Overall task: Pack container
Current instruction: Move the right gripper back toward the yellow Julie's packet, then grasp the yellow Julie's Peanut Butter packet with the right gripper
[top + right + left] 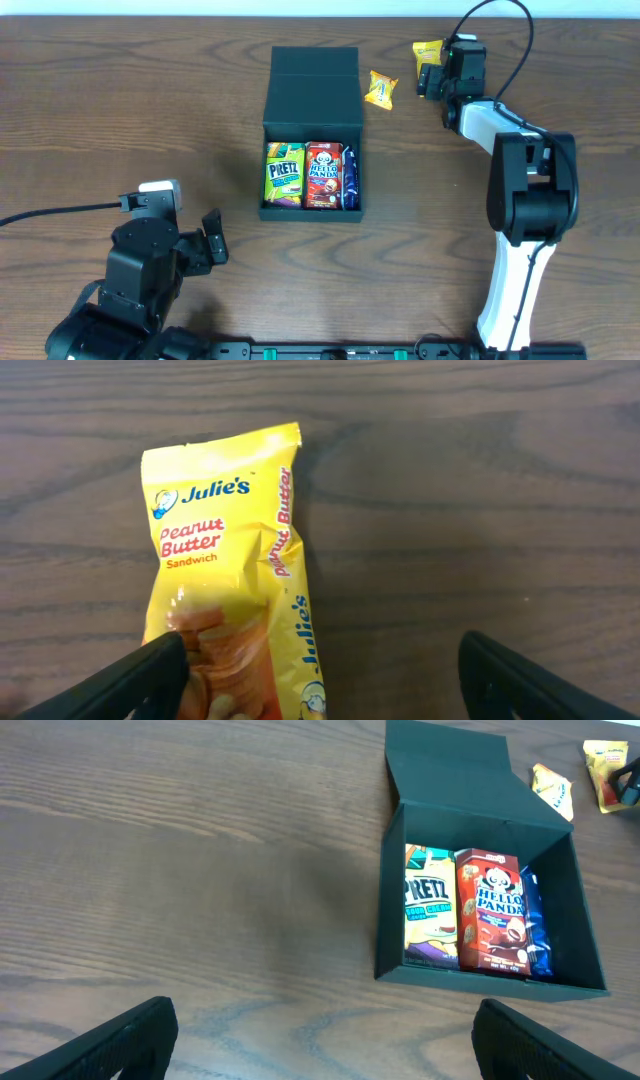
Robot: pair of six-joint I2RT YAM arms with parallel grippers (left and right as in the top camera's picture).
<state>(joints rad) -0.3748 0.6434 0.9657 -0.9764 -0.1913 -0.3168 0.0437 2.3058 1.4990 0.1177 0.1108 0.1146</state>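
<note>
The black square box [312, 211] sits open at the table's middle, its flap lid [314, 62] laid back; it also shows in the left wrist view [585, 920]. Inside lie a green Pretz pack [284, 174], a red Hello Panda pack [323, 175] and a blue packet [349, 176]. A yellow Julie's Peanut Butter Sandwich packet [230, 570] lies on the table under my right gripper [325, 680], which is open with the packet by its left finger. In the overhead view that packet [426, 50] is at the back, right of the middle. My left gripper [320, 1040] is open and empty near the front left.
A second yellow snack packet [380, 89] lies on the wood table [120, 110] between the box lid and the right gripper; it also shows in the left wrist view [553, 790]. The right arm [530, 190] reaches up the right side.
</note>
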